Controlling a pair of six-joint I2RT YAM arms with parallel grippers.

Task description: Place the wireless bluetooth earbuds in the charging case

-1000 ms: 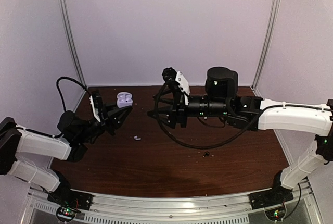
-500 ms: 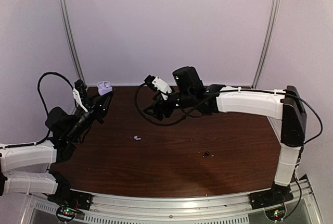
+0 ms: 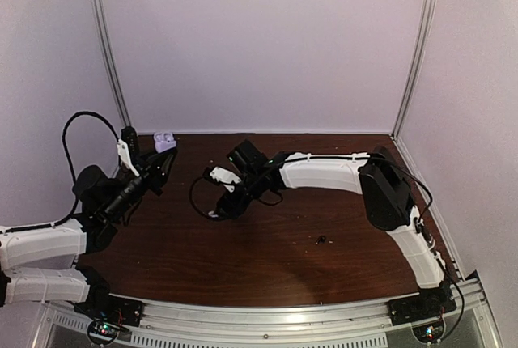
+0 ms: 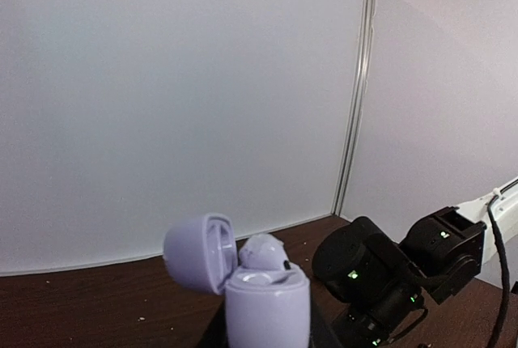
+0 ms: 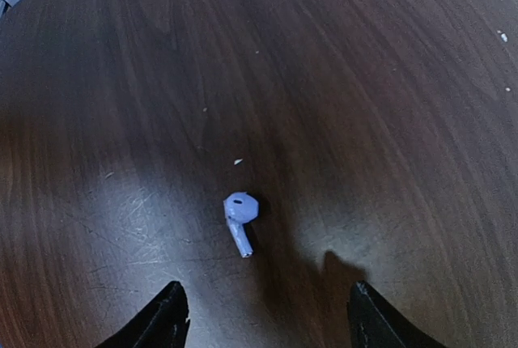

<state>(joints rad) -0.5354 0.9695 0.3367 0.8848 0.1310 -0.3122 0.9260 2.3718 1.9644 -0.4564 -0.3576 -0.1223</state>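
We judge the lilac earbud, lying on the counter below our released right hand, light and slick: pinch its bulb. Our left hand grasps the open charging case.

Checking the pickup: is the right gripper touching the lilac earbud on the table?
Apart. The right wrist view shows bare table between the earbud and the open right gripper.

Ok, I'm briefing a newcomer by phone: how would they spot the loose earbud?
On the dark wooden table, look left of centre, where the right gripper hangs open. Below it on the wood lies the earbud: pale lilac with a short stem, unlike the small black item further right.
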